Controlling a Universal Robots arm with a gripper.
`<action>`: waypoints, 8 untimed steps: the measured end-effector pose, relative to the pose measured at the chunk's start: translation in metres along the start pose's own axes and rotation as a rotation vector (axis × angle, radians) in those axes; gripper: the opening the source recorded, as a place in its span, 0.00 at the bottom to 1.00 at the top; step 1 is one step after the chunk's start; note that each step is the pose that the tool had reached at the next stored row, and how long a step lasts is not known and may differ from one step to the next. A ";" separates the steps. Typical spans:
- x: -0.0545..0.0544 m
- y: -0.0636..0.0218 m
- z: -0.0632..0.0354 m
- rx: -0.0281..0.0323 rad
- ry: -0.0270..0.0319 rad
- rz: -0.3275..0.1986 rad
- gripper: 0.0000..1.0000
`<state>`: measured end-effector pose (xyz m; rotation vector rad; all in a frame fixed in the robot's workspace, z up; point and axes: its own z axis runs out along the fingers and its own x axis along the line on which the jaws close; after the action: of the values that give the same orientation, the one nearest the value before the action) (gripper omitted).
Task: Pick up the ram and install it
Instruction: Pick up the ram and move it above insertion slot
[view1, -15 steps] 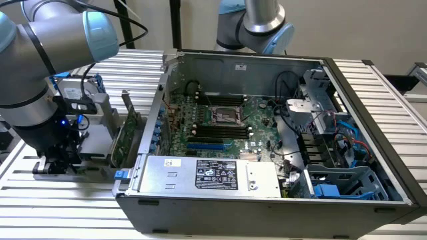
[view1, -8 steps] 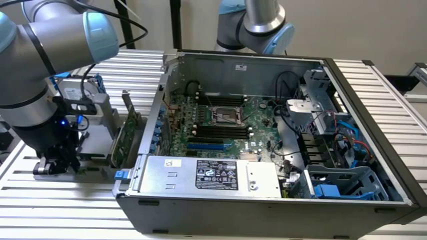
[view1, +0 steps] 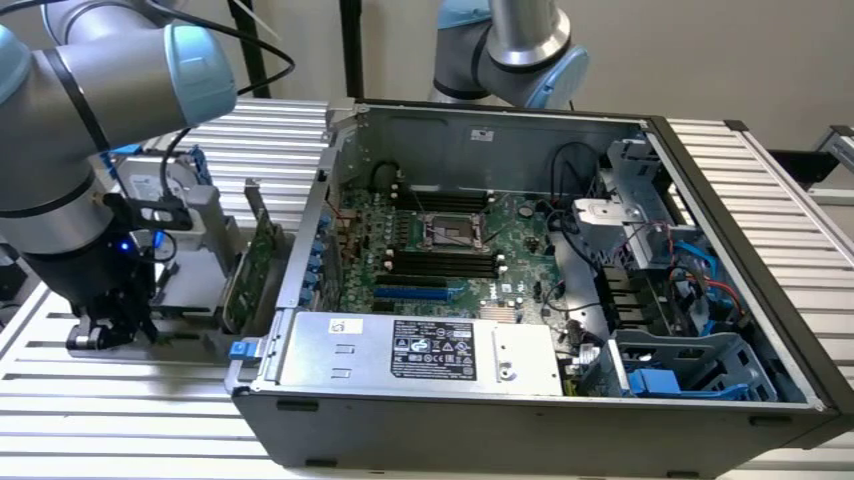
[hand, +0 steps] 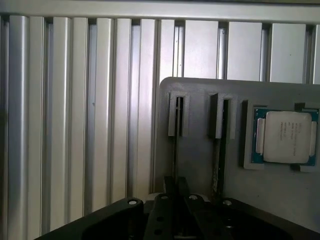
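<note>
Grey holder (hand: 200, 86), ram (hand: 175, 150) edge-on, half-hidden

Open PC case (view1: 467, 130) sits centre of the exterior view on a slatted metal table (view1: 120, 400). Motherboard (view1: 514, 225) inside, power supply (view1: 414, 350) lower centre. Green expansion card (view1: 254, 275) stands upright just off the case, on the exterior view's left. In the wrist view, grey holder (hand: 200, 165) carries a silver processor chip (hand: 287, 136), apparently seated in a recess.

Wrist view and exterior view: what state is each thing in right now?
ram: on edge in a holder slot, not lifted.
gripper: low over the holder, at the ram.
processor chip: lying flat in its holder recess.
computer case: side open, motherboard exposed.
expansion card: standing upright beside the computer case.
memory slots: appear empty.
</note>
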<state>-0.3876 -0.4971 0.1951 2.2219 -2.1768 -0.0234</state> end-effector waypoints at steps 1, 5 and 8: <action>0.000 0.0001 0.0000 -0.0001 0.0001 0.000 0.00; 0.000 0.0001 0.0000 -0.0001 0.0001 0.000 0.00; 0.002 0.0006 0.0001 -0.0001 0.0001 0.001 0.00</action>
<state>-0.3882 -0.4995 0.1950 2.2211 -2.1773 -0.0234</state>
